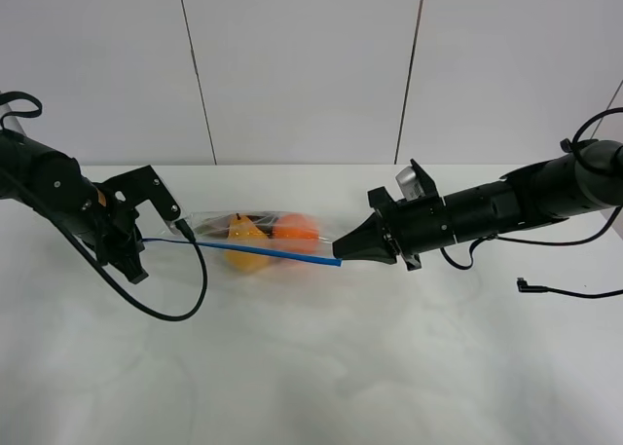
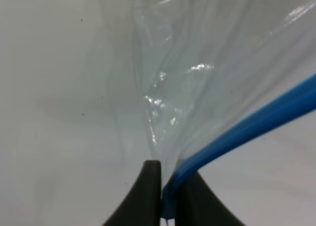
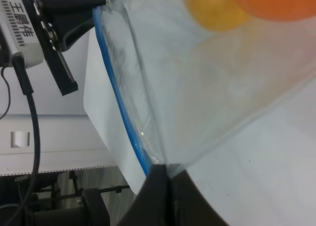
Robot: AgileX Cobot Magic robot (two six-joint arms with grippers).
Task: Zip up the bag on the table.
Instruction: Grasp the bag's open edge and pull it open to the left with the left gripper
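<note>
Plainly the bag sits near the middle of the table, an orange fruit and a yellow fruit showing through the clear plastic; its blue zipper strip runs nearly straight across the high view, from one arm to the other; we see the left gripper pressed together on the strip's left end, blue band and plastic caught between its dark fingers; the right gripper is likewise closed, pinching the bag's corner just at the strip's other end. So the zipper's long axis lies on the line between the two tools, each holding one end, neither nearer; we judge the coming move to be a slide along that axis, one gripper running toward the other while the other anchors; how much of the seal is already pressed closed we cannot tell.
</note>
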